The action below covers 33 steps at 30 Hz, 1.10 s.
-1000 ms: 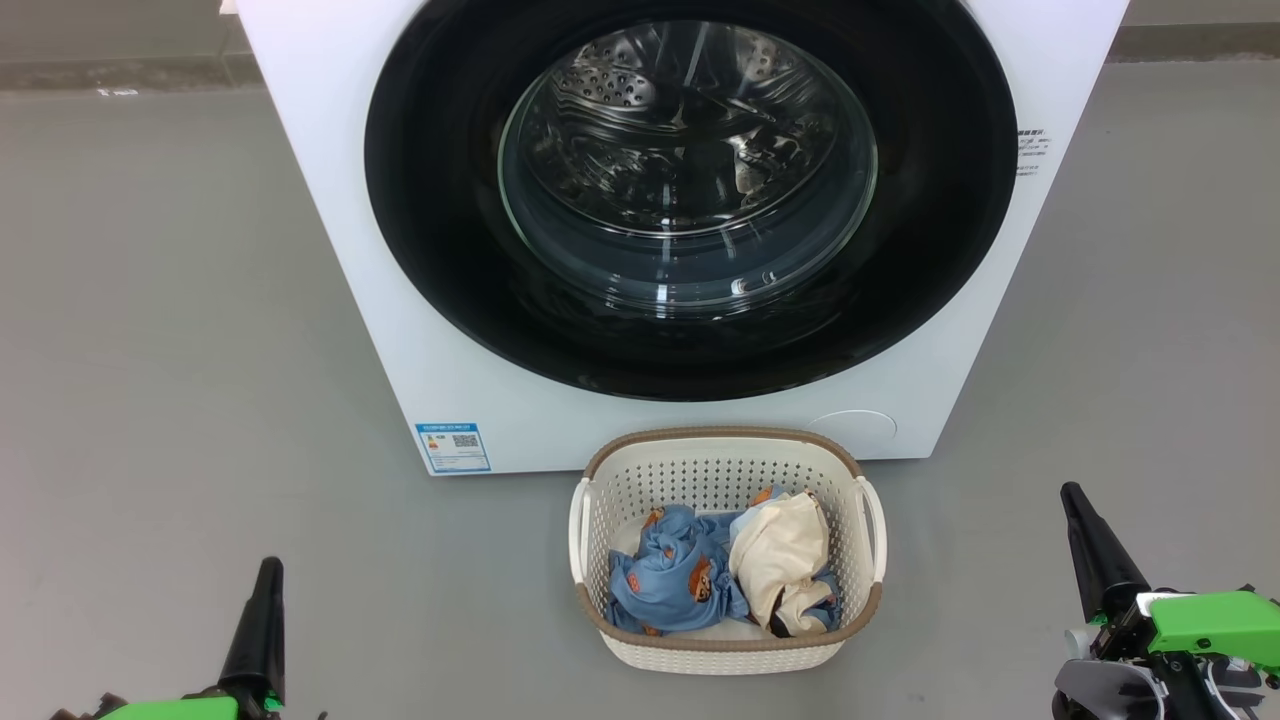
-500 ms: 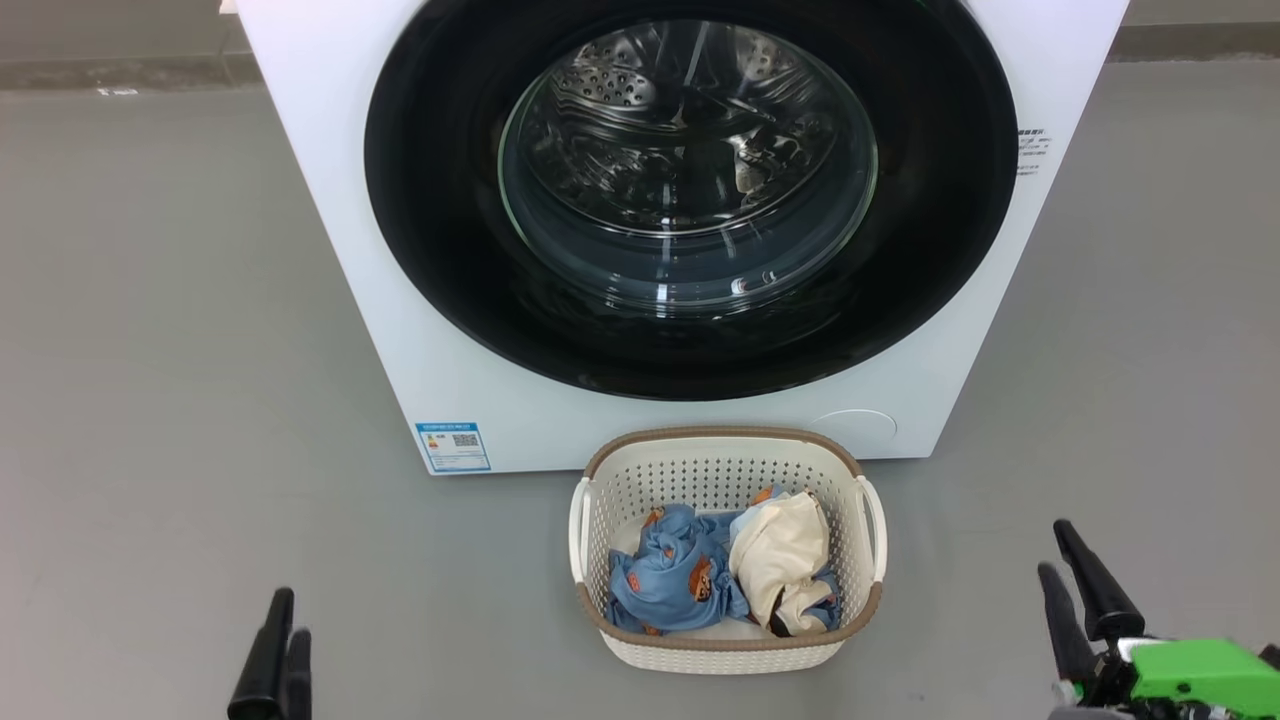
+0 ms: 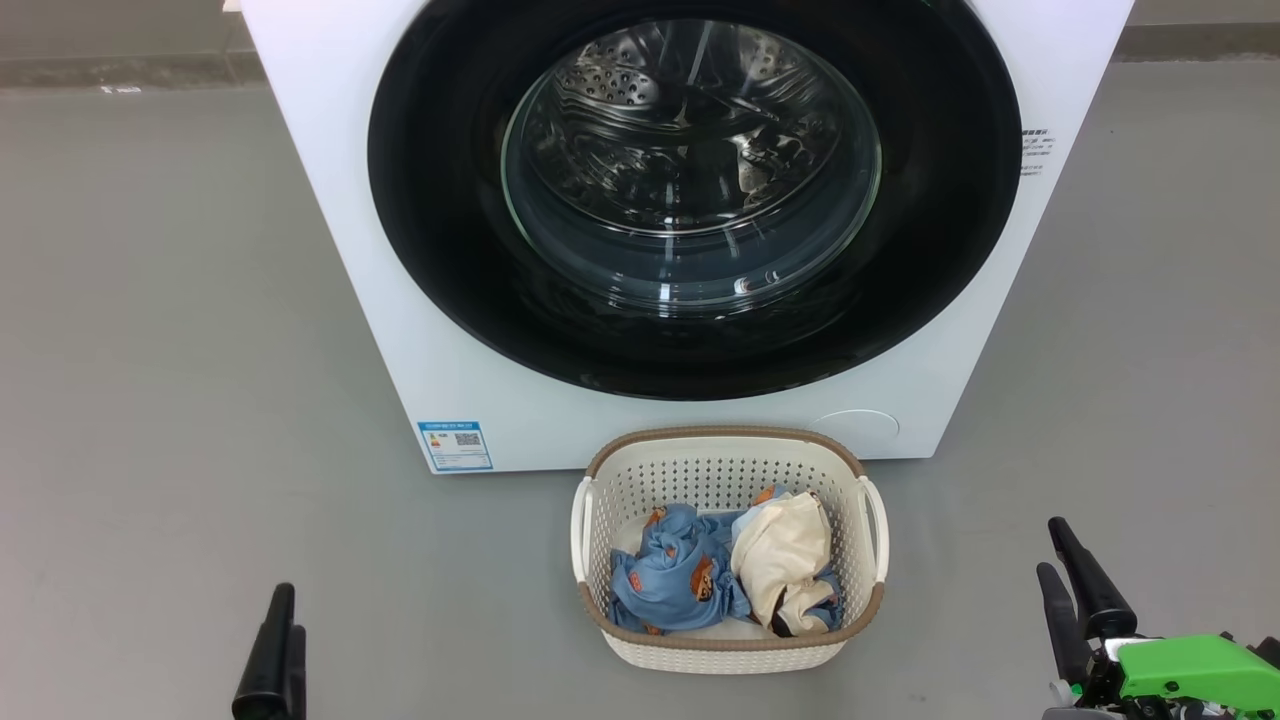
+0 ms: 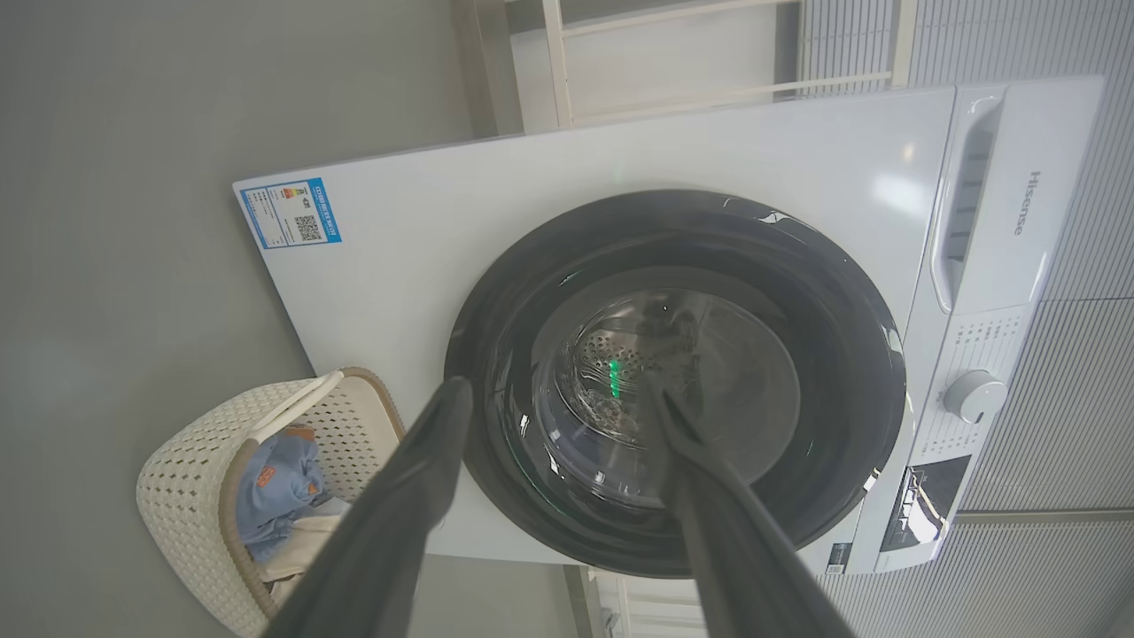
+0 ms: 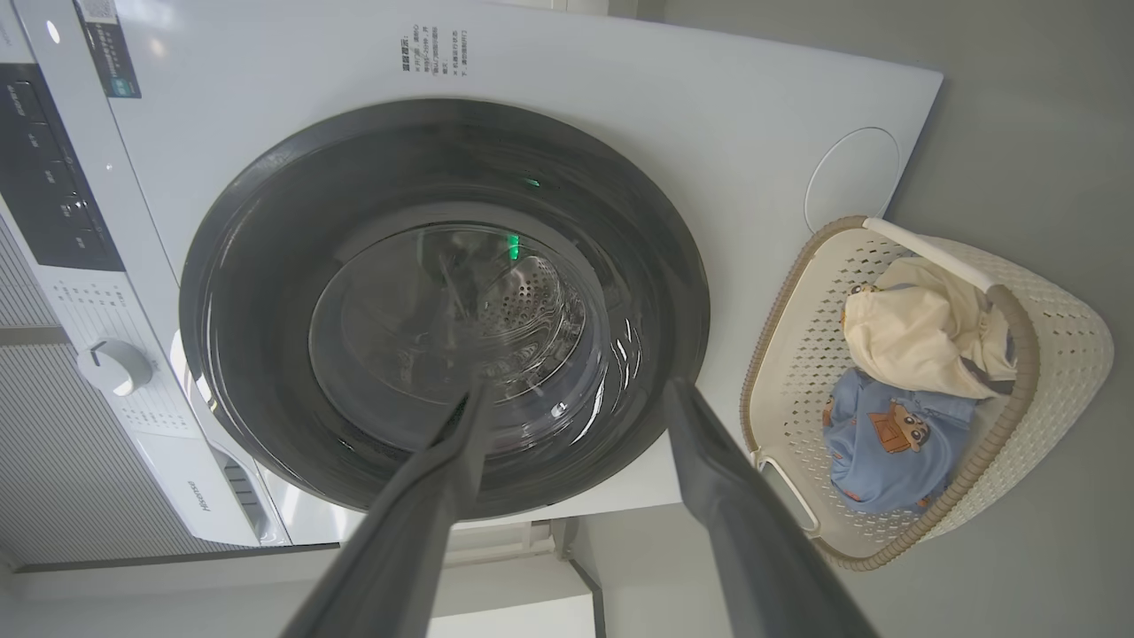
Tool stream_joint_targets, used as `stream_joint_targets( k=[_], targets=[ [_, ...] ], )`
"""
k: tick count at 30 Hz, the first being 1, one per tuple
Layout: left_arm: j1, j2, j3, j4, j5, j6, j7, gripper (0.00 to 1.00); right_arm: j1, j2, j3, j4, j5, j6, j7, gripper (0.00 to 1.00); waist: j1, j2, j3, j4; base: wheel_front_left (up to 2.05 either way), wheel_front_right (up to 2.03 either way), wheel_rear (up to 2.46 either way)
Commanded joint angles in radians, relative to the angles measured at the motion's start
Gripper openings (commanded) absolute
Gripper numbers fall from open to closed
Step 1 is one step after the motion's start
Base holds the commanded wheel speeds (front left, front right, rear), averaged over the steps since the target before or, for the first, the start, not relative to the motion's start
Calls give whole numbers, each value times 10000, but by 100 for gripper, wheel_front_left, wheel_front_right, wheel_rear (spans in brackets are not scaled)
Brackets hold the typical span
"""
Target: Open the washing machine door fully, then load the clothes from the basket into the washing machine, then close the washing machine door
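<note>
- Washing machine [image 3: 330, 200] fills the upper centre of the head view. The washing machine door [image 3: 440, 200] sits shut, flush on the white front, and the steel drum [image 3: 690, 110] shows through the glass.
- Basket [image 3: 725, 436] stands on the grey floor [image 3: 150, 350] at lower centre, just in front of the machine's base and below the door.
- Clothes [image 3: 680, 580] lie inside the basket: the light blue piece with orange prints to the left, the cream piece [image 3: 785, 560] to the right, the two touching.
- Left gripper [image 3: 290, 612] at the lower left edge. Its fingers are spread in the left wrist view, nothing between them, well apart from the basket.
- Right gripper [image 3: 1049, 545] at the lower right, fingers spread, empty.
- Blue label sticker [image 3: 455, 446] at the lower left of the machine front.
</note>
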Motion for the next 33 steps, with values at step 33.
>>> stream_joint_targets(
  k=[33],
  targets=[
    [-284, 479, -587, -594, 4094, -33, -1069, 100, -816, -919, 1455, -143, -3944, 25, -1046, 100, -1, 0, -61, 105, 0, 0, 0]
  ],
)
